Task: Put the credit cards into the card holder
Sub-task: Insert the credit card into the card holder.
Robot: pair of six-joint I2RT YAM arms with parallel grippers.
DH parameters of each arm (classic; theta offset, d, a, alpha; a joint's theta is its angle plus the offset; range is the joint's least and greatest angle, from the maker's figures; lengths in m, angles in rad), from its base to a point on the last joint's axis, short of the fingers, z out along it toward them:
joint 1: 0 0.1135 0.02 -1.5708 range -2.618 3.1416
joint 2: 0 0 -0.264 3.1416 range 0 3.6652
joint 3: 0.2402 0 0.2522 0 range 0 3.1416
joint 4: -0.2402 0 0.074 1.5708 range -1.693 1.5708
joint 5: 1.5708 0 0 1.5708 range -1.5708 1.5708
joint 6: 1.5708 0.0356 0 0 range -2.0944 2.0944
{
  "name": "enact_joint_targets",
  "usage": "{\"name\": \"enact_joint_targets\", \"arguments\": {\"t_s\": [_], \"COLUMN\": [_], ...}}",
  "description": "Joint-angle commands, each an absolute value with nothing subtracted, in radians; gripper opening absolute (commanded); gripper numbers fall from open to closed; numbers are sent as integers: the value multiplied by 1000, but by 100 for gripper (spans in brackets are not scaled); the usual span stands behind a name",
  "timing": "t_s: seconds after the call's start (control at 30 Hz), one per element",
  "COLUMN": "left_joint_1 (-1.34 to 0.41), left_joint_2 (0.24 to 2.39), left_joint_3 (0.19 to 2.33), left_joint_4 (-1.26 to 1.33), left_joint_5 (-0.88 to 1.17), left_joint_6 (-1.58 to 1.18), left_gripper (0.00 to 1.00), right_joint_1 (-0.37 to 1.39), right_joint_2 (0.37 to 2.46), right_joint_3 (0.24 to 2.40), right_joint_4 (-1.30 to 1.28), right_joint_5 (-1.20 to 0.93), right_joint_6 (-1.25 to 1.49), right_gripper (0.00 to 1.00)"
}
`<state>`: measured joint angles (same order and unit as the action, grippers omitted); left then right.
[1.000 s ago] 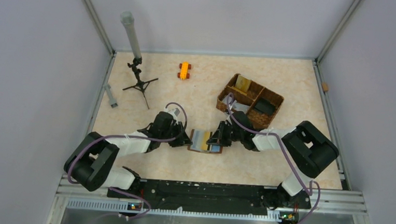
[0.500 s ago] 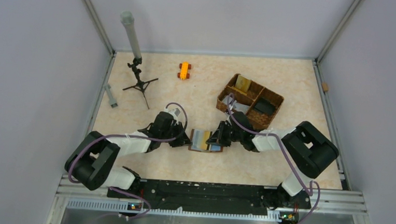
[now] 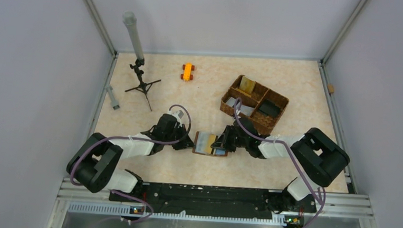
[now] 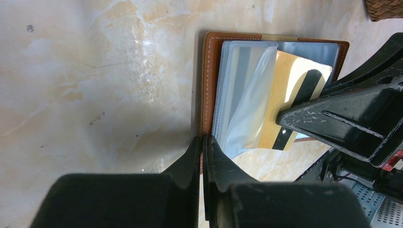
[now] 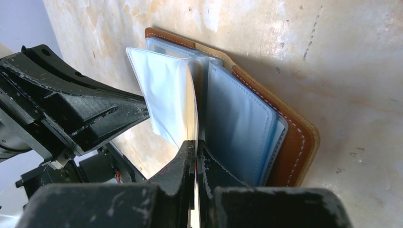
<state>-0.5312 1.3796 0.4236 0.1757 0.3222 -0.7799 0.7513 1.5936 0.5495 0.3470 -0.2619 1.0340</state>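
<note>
Though brown outside, the card holder (image 4: 209, 80) shows clear sleeves (image 4: 247, 109).

We see the card holder (image 3: 209, 144) on the table (image 3: 296, 83) between the left gripper (image 3: 190, 143) and the right gripper (image 3: 217, 145), a credit card (image 4: 285, 76) partly in it. Behind, to the right, stands the basket (image 3: 278, 114) holding more cards (image 3: 246, 85).

One card holder (image 4: 208, 71), one basket (image 3: 267, 89), at least four credit cards (image 4: 290, 80)
</note>
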Motion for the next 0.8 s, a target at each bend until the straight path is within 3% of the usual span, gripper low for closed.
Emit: {"name": "enact_joint_targets", "arguments": {"t_s": [0.0,0.77], "left_joint_1": [-540,-539], "left_joint_2": [1390,1415], "left_joint_3": [414,437], "left_joint_4": [177,167], "left_joint_5": [311,310], "left_joint_6": [-776,-747], "left_gripper": [4,0], "right_joint_1": [781,782], "right_joint_2": [1601,1718], "right_joint_3": [513,542], "right_joint_4": [211,238], "right_joint_5": [-185,-261], "right_joint_6": [1030,1046], "right_gripper": [0,0]}}
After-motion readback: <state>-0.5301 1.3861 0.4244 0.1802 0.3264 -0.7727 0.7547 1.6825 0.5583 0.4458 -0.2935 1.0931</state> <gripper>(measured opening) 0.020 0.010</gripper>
